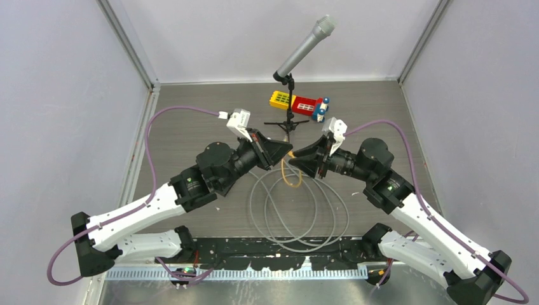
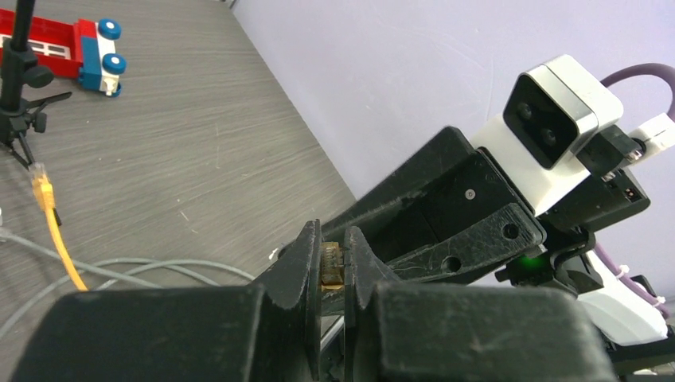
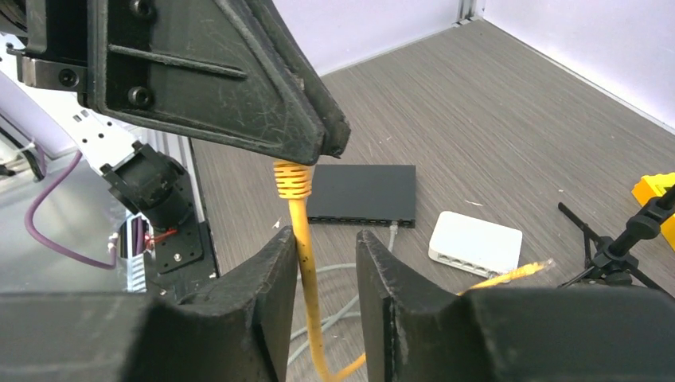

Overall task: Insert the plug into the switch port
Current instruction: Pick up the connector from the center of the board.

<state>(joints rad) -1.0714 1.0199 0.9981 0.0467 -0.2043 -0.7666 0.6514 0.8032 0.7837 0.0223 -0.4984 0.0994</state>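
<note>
Plug (image 2: 331, 267) is pinched in the nearly closed jaws of the left gripper (image 2: 333, 239), up off the table. At its 6 o'clock in the right wrist view, the right gripper (image 3: 325, 239) stands half open astride the yellow cable (image 3: 303, 263), which leans on one finger, unclamped. Beyond lies the black switch (image 3: 362, 195), with a white switch (image 3: 476, 243) at its 4 o'clock. Farthest off, at 12 o'clock in the top view, is the toy (image 1: 306, 105).

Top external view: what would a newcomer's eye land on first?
The two grippers meet nose to nose at the centre: the left gripper is shut on the plug of the yellow cable, which hangs through the open right gripper. Behind them stand a grey microphone and a red-and-yellow toy truck.
</note>
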